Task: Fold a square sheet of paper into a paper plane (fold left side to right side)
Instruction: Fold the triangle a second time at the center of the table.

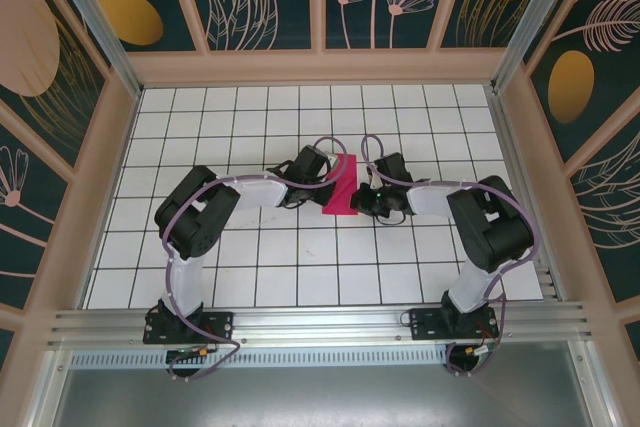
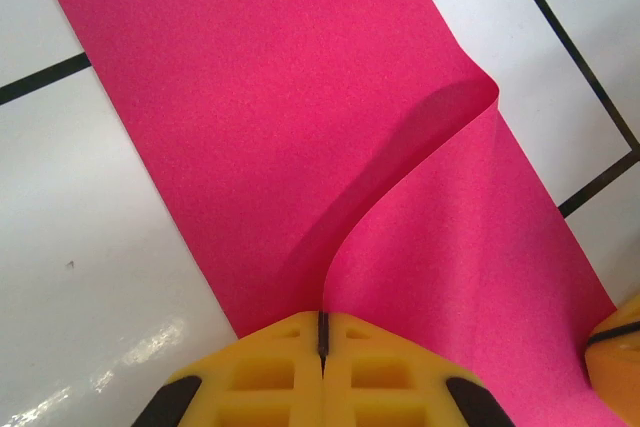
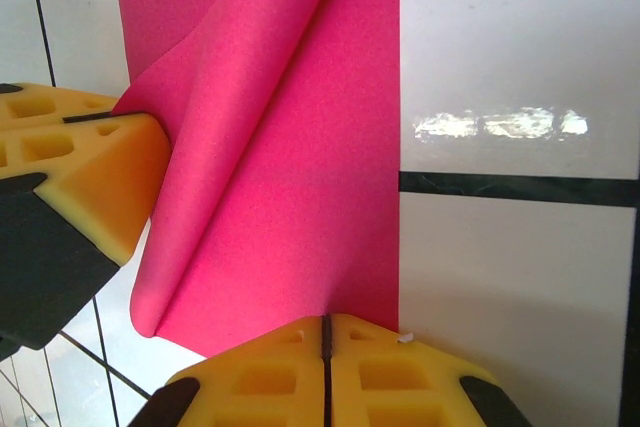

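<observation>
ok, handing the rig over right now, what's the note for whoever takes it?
Left gripper: shut on the sheet, at the edge of its folded-over layer.
Right gripper: shut on the sheet's near edge.
Sheet: mid-table, between the two grippers.
Done: left side brought over the right; the top layer bulges, no crease pressed.
Left: line up the edges, flatten the crease, then all the plane folds.
</observation>
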`<state>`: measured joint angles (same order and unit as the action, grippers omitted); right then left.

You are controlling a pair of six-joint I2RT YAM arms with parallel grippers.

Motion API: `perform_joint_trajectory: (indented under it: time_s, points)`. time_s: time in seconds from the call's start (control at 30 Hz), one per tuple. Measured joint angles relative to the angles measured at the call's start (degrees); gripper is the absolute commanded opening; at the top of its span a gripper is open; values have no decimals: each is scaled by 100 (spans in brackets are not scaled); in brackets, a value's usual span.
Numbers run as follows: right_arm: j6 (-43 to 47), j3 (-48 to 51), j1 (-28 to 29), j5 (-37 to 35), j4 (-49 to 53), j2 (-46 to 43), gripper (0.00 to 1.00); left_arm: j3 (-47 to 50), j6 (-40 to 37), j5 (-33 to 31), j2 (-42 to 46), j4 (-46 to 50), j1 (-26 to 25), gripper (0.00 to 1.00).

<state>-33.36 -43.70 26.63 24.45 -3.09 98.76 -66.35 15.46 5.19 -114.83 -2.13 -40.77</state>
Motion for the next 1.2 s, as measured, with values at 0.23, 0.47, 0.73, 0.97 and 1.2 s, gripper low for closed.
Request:
perform_joint_trajectory:
  time_s: [0.23, 0.47, 0.73, 0.97, 1.2]
  points:
    - [2, -9, 0, 7, 11, 4, 12, -2, 0, 39, -31, -63, 2, 0]
    - [2, -9, -85, 116, 184, -105, 14, -9, 0, 39, -50, -94, 2, 0]
    - [-184, -61, -511, 435, 114, -570, 10, -11, 0, 37, -59, -114, 2, 0]
    - [-501, -688, -466, 649, -286, -28, 10, -11, 0, 37, -59, -118, 2, 0]
    - [-686, -1224, -361, 717, -463, 787, 10, -11, 0, 37, -63, -133, 2, 0]
